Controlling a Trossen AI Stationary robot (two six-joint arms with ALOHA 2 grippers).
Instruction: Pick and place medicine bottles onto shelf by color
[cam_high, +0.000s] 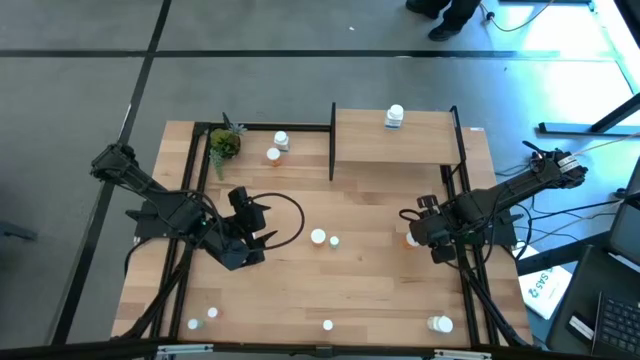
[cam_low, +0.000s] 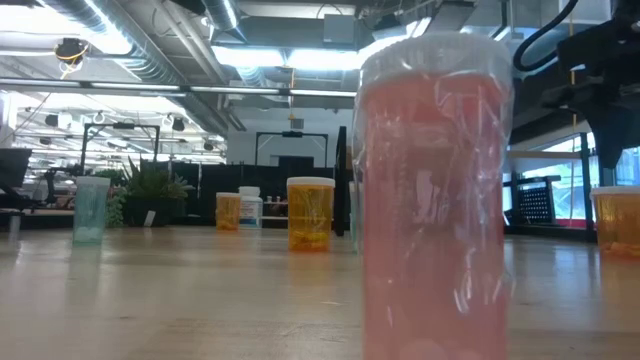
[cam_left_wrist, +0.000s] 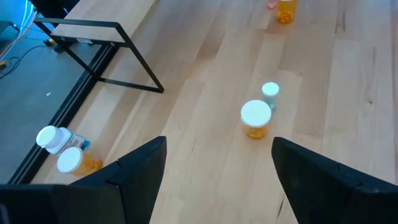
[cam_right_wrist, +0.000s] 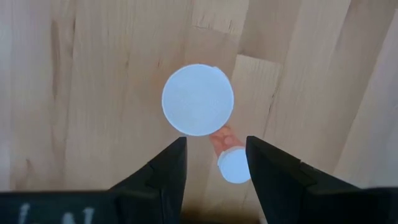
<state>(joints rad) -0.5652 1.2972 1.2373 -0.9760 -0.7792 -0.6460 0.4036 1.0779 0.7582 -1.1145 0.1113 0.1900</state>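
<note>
Right gripper (cam_right_wrist: 211, 165) hangs above two white-capped orange bottles by the near right leg of the raised light-wood shelf (cam_high: 395, 138): a large one (cam_right_wrist: 198, 99) and a smaller one (cam_right_wrist: 234, 165) just beside it. Its fingers are partly open, holding nothing. Left gripper (cam_left_wrist: 214, 168) sits wide open and empty, left of the shelf. Ahead of it stand an orange bottle (cam_left_wrist: 255, 117) and a small green one (cam_left_wrist: 270, 93), nothing between. One white bottle (cam_high: 394, 117) stands on the shelf. Small green potted plant (cam_high: 224, 146) is at the table's far left.

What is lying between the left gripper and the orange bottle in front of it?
Only bare tabletop lies between the open left gripper and the orange bottle, as the left wrist view shows.
</note>
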